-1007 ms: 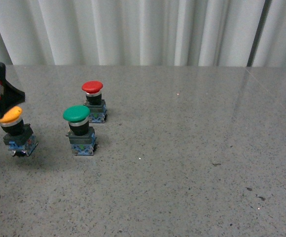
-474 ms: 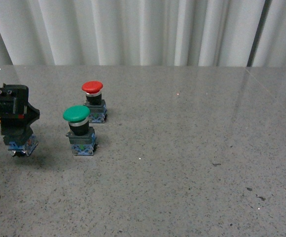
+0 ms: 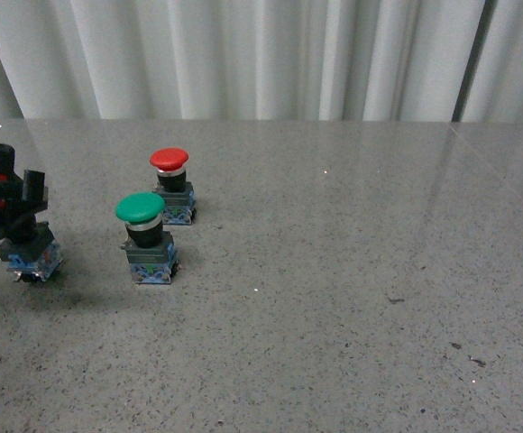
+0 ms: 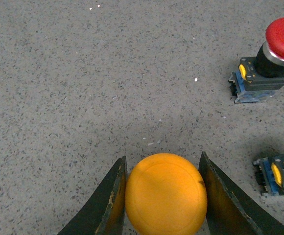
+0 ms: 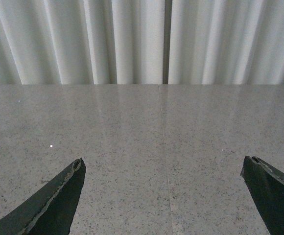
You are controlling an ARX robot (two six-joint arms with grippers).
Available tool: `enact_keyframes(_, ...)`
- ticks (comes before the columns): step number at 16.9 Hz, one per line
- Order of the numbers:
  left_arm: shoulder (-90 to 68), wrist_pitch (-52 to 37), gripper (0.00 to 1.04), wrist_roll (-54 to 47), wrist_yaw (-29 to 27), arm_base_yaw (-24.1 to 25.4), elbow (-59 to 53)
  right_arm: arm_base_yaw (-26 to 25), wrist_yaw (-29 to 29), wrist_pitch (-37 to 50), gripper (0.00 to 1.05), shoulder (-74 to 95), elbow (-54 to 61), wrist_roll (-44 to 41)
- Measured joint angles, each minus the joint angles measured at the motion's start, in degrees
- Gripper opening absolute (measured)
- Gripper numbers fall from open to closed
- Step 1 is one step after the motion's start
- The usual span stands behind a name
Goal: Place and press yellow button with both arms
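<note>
The yellow button fills the gap between my left gripper's fingers, its wide cap pinched on both sides. In the front view my left gripper is at the far left and covers the cap. Only the yellow button's dark base with its blue block shows beneath it, on the table. My right gripper is open over bare table with nothing between its fingers. It does not show in the front view.
A green-capped button stands just right of the held one, and a red-capped button stands behind it. Both also show in the left wrist view: red-capped button, green one's base. White curtain runs along the table's far edge.
My left gripper came down over the yellow cap, which showed a second ago and is now covered. The button's base has shifted slightly left. The other buttons have not moved.
</note>
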State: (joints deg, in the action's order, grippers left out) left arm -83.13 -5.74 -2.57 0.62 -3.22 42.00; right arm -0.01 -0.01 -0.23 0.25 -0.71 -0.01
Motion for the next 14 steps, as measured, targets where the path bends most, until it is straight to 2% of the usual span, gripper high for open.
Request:
enact_keyframes(1, 2.3, 1.6, 0.39, 0.6, 0.1, -0.9, 0.0, 0.0, 0.0, 0.0, 0.98, 0.0, 0.0, 0.0)
enact_keyframes(3, 8.4, 4.7, 0.39, 0.7, -1.2, -5.7, 2.5, 0.0, 0.0, 0.0, 0.98, 0.0, 0.0, 0.0)
enact_keyframes(4, 11.7, 4.6, 0.39, 1.6, -2.6, -12.2, 9.7, 0.0, 0.0, 0.0, 0.98, 0.0, 0.0, 0.0)
enact_keyframes(5, 4.4, 1.0, 0.39, 11.8, -5.1, -21.6, 15.4, 0.0, 0.0, 0.0, 0.98, 0.0, 0.0, 0.0)
enact_keyframes(6, -0.5, 0.1, 0.39, 17.3, -7.6, -25.0, 15.5, 0.0, 0.0, 0.0, 0.98, 0.0, 0.0, 0.0)
enact_keyframes(8, -5.7, -2.1, 0.39, 22.7, -8.6, -27.9, 15.5, 0.0, 0.0, 0.0, 0.98, 0.0, 0.0, 0.0)
enact_keyframes(14, -9.2, -3.0, 0.39, 25.4, -9.4, -28.3, 15.4, 0.0, 0.0, 0.0, 0.98, 0.0, 0.0, 0.0)
